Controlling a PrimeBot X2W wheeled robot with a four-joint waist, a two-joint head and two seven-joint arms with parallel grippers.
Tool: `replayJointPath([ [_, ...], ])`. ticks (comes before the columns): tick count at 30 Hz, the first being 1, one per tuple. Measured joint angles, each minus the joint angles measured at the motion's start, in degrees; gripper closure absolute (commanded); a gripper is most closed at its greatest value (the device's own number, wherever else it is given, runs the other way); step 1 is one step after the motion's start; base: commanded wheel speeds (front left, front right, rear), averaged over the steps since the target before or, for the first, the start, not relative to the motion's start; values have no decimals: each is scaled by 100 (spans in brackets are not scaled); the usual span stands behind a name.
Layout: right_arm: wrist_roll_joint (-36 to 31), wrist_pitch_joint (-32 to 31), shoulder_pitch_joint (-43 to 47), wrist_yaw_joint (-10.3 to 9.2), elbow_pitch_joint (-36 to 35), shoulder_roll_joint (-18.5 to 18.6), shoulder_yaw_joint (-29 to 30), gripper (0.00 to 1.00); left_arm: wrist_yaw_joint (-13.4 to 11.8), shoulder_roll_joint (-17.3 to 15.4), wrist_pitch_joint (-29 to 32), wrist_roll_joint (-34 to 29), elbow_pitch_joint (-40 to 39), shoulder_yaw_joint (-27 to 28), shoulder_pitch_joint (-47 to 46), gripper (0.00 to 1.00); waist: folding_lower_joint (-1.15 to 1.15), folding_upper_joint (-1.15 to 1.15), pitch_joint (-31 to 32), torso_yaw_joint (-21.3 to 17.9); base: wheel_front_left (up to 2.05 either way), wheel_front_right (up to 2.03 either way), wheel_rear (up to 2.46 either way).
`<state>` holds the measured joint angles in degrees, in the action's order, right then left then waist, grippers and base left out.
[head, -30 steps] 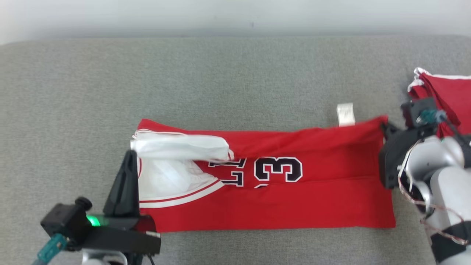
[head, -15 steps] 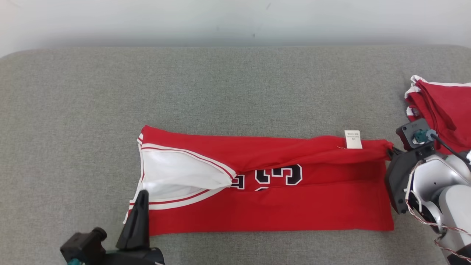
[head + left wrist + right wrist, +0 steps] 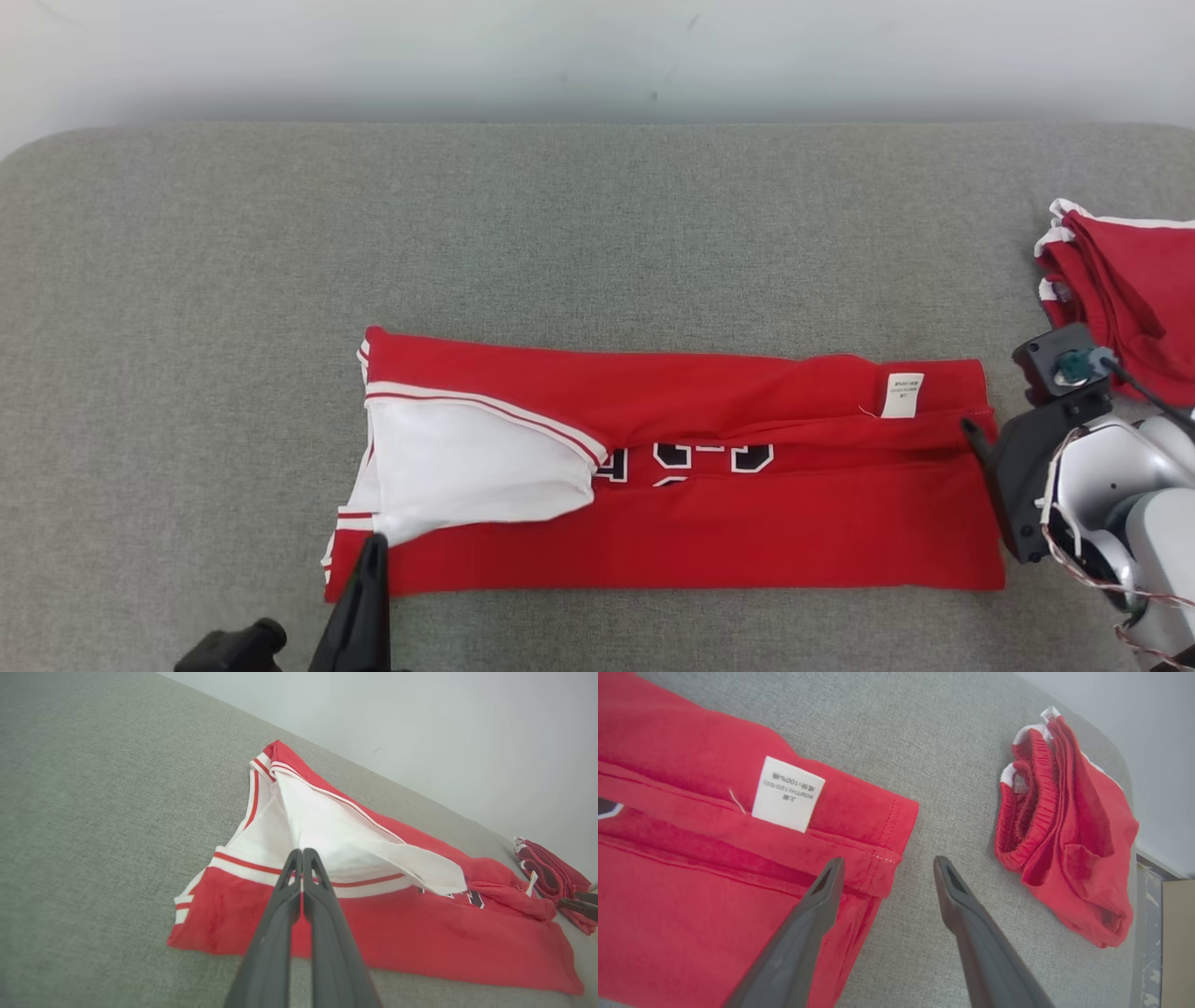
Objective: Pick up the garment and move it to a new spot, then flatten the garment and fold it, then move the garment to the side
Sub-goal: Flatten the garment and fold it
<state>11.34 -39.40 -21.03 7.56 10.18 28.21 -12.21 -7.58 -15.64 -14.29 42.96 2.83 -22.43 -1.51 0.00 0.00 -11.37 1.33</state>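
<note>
The garment point(image 3: 709, 546), a red jersey with white lining and black numbers, lies folded into a long band on the grey padded surface point(image 3: 597, 233). Its top edge is turned forward over the numbers, and a white label point(image 3: 901, 395) shows near the right end. My left gripper point(image 3: 375, 546) is at the band's left end, shut on a point of the white lining point(image 3: 327, 844), which pulls up to its tips point(image 3: 302, 851). My right gripper point(image 3: 887, 863) is open above the hem corner point(image 3: 882, 858) at the right end, holding nothing.
A second red garment point(image 3: 1130, 289), bunched with an elastic waistband, lies at the surface's right edge point(image 3: 1069, 826), close to my right arm. A pale wall runs behind the surface.
The top edge has been brought forward and laid over the numbers. My right gripper has opened and let go of the hem corner. My left gripper has pulled back with the lining.
</note>
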Motion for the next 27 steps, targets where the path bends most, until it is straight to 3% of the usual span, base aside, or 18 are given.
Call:
replayJointPath([
  [9,2,32,205,0,-410,-133,539,0,-8,5,-1,11,225,0,43,100,0,0,53,17,0,0,0],
  [14,-35,190,517,0,-745,-446,1051,0,-24,-7,-2,-20,425,-41,52,98,0,1,98,33,0,0,0],
  [15,-40,259,609,0,-816,-545,1210,0,-24,-7,-3,-40,478,-65,52,30,0,1,110,40,0,0,0],
  [16,-51,336,704,0,-913,-675,1357,0,-29,-9,-8,-73,536,-89,52,0,0,1,125,47,0,0,0],
  [23,-18,999,1330,0,-1451,-1694,2230,0,-70,-57,-26,-249,728,-79,51,0,0,1,268,70,0,0,0],
  [27,81,1435,1567,0,-1543,-2230,2591,0,-108,-143,-58,-521,584,196,64,0,0,1,358,60,0,0,0],
])
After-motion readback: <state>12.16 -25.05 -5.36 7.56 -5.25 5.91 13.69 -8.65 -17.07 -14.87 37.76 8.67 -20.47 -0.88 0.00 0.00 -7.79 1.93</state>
